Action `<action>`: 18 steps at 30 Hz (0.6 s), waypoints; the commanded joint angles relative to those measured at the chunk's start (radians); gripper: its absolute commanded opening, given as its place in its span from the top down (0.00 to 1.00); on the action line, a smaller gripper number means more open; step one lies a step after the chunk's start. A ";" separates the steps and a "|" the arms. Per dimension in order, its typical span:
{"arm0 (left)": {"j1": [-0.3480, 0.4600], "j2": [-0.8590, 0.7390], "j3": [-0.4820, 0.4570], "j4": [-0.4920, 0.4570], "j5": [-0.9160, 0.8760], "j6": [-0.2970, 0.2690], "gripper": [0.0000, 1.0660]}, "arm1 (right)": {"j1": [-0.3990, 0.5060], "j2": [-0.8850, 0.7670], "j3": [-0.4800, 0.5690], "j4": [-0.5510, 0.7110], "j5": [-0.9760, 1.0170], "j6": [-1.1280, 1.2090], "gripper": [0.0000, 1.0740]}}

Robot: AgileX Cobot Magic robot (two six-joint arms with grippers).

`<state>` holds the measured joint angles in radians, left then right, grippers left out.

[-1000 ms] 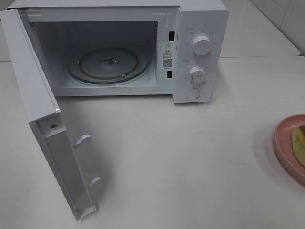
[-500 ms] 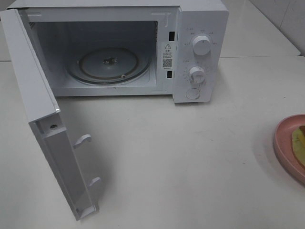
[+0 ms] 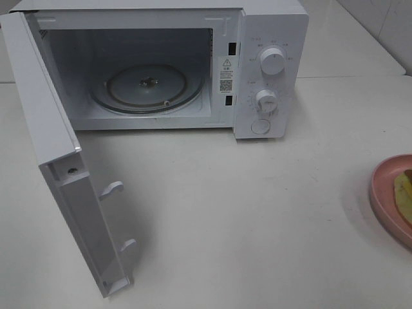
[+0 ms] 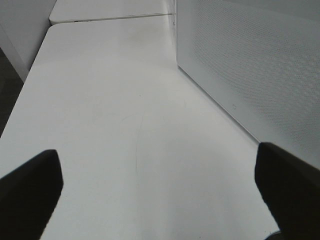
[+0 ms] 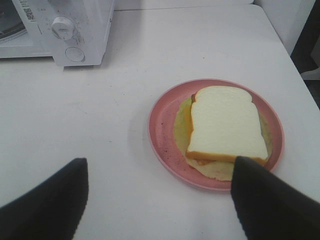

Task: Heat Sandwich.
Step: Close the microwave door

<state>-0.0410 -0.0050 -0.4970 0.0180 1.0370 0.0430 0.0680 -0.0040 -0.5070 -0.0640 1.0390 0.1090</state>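
Observation:
The sandwich [image 5: 227, 125] lies flat on a round pink plate [image 5: 162, 125]: white bread with an orange-brown crust over a pale yellow-green layer. In the exterior high view only a sliver of the sandwich [image 3: 404, 193] and the plate [image 3: 383, 187] shows at the right edge. My right gripper [image 5: 160, 200] hovers just short of the plate, open and holding nothing. My left gripper [image 4: 160, 192] is open wide over bare table beside the microwave door [image 4: 250, 65]. Neither gripper shows in the exterior high view.
The white microwave [image 3: 270, 38] stands at the back, its door [image 3: 58, 154] swung out toward the front left. Its glass turntable [image 3: 147, 87] holds nothing. Two knobs and a button sit on its right panel [image 5: 65, 25]. The table edge runs just to the right of the plate.

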 commanded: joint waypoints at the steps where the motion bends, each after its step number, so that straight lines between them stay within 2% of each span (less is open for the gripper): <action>1: 0.001 -0.017 -0.007 -0.003 -0.022 -0.003 0.03 | -0.005 -0.027 0.000 0.003 -0.001 -0.008 0.29; 7: 0.001 0.039 -0.032 0.043 -0.079 -0.002 0.09 | -0.005 -0.027 0.000 0.003 -0.001 -0.008 0.29; 9: 0.001 0.071 -0.030 0.061 -0.115 -0.002 0.13 | -0.005 -0.027 0.000 0.003 -0.001 -0.008 0.29; 10: 0.001 0.104 -0.030 0.066 -0.155 -0.002 0.20 | -0.005 -0.027 0.000 0.003 -0.001 -0.008 0.29; 11: 0.001 0.104 -0.030 0.066 -0.155 -0.002 0.20 | -0.005 -0.027 0.000 0.003 -0.001 -0.008 0.29; 13: 0.001 0.131 -0.023 0.065 -0.202 -0.002 0.30 | -0.005 -0.027 0.000 0.003 -0.001 -0.008 0.29; 14: 0.001 0.154 -0.004 0.064 -0.264 -0.002 0.41 | -0.005 -0.027 0.000 0.003 -0.001 -0.008 0.29; 15: 0.001 0.168 0.009 0.065 -0.294 0.000 0.48 | -0.005 -0.027 0.000 0.003 -0.001 -0.008 0.29; 16: 0.001 0.168 0.009 0.065 -0.294 0.000 0.48 | -0.005 -0.027 0.000 0.003 -0.001 -0.008 0.29; 18: 0.001 0.215 0.048 0.066 -0.387 0.001 0.60 | -0.005 -0.027 0.000 0.003 -0.001 -0.008 0.29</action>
<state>-0.0410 0.1910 -0.4680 0.0830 0.7240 0.0430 0.0680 -0.0040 -0.5070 -0.0640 1.0390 0.1090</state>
